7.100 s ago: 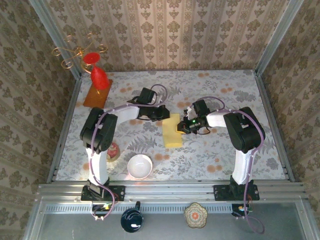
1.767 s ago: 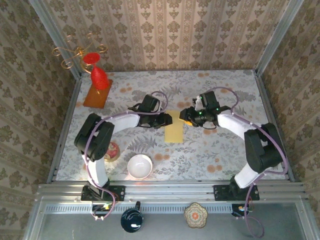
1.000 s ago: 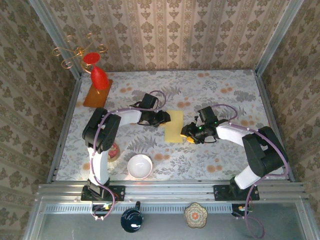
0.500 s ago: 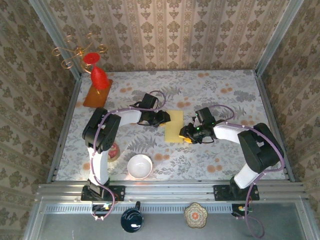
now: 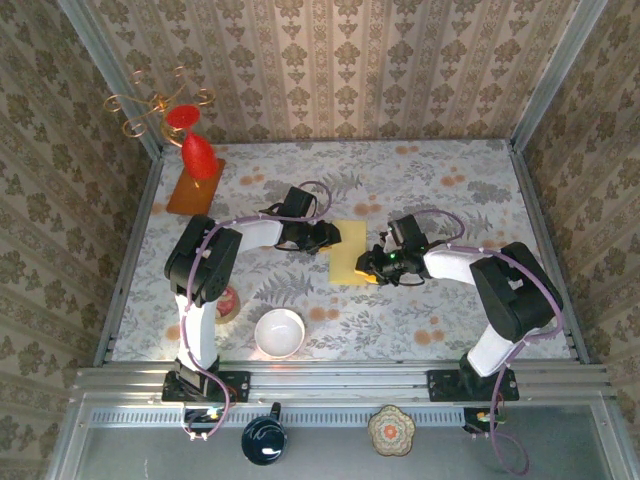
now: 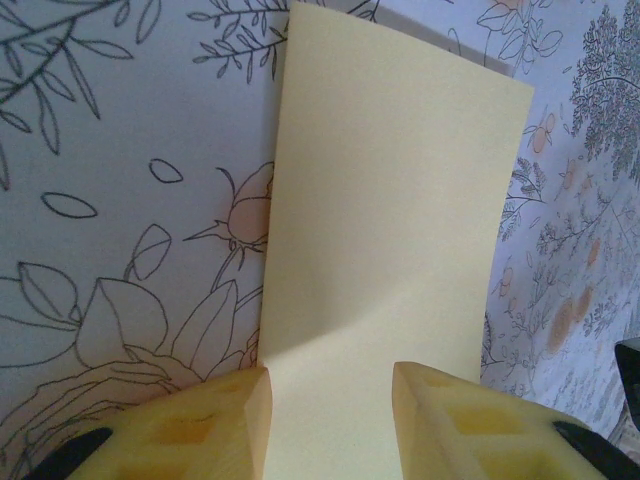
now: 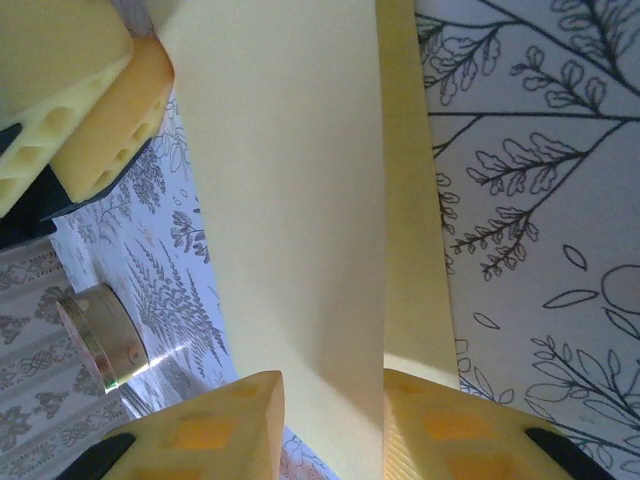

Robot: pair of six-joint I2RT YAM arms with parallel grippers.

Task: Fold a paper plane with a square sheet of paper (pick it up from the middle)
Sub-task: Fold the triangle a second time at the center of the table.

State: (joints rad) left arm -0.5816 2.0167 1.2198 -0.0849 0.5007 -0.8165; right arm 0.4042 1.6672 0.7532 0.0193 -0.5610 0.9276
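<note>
The square sheet of paper (image 5: 348,252) lies mid-table, pale yellow and folded into a narrow rectangle. My left gripper (image 5: 328,236) sits at its far left edge. In the left wrist view the paper (image 6: 390,200) runs flat between the fingers of that gripper (image 6: 330,410), which stand apart. My right gripper (image 5: 373,267) is at the paper's near right edge. In the right wrist view a lifted upper layer (image 7: 290,180) passes between the parted fingers of the right gripper (image 7: 333,420), above the lower layer (image 7: 412,200). No paper plane shape shows.
A white bowl (image 5: 279,332) stands near the front edge, with a small round tin (image 5: 226,300) to its left. At the back left are an orange-brown board (image 5: 195,187), a red vase (image 5: 198,155) and a gold wire stand (image 5: 160,105). Metal rails frame the table.
My right gripper has slid left onto the paper's right edge and its jaws have narrowed. The left gripper and the paper have stayed in place.
</note>
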